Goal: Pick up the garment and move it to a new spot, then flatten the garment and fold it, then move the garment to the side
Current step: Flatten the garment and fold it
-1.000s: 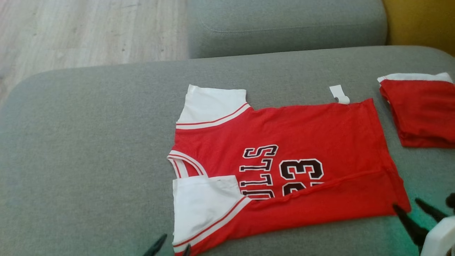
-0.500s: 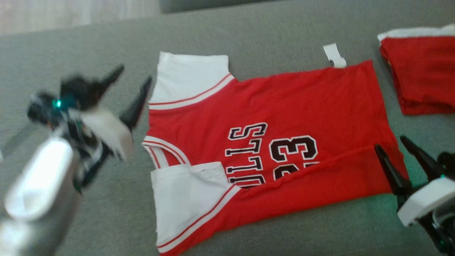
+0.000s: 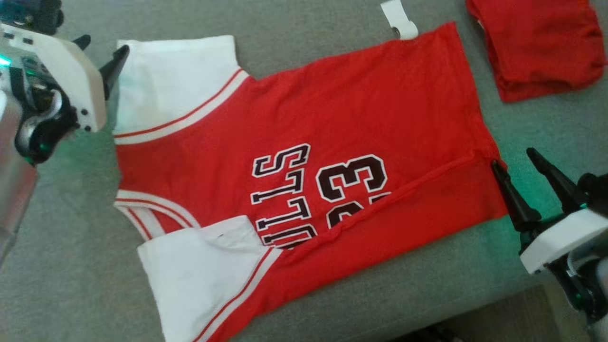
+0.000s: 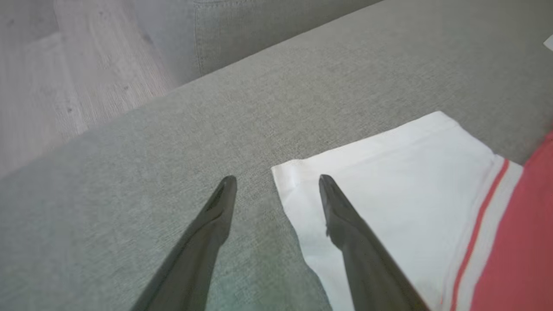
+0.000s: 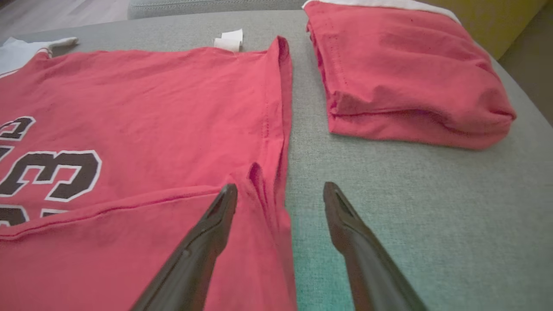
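**Jersey spread on cushion, both grippers parted**

The red jersey (image 3: 332, 118) is laid flat across the grey cushion (image 3: 71, 237), close to its near edge, with its near long side folded over the number. The left gripper (image 4: 276, 179) is spread astride the far white sleeve's corner. The right gripper (image 5: 280, 186) is spread astride the hem. A folded red garment (image 3: 541, 47) is seen towards the far right corner.

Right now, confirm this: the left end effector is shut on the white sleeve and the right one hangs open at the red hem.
Not quite: the left end effector is open, not shut on the white sleeve. The left wrist view shows its fingers apart, one over the sleeve's corner, one over the couch. The rest stands.
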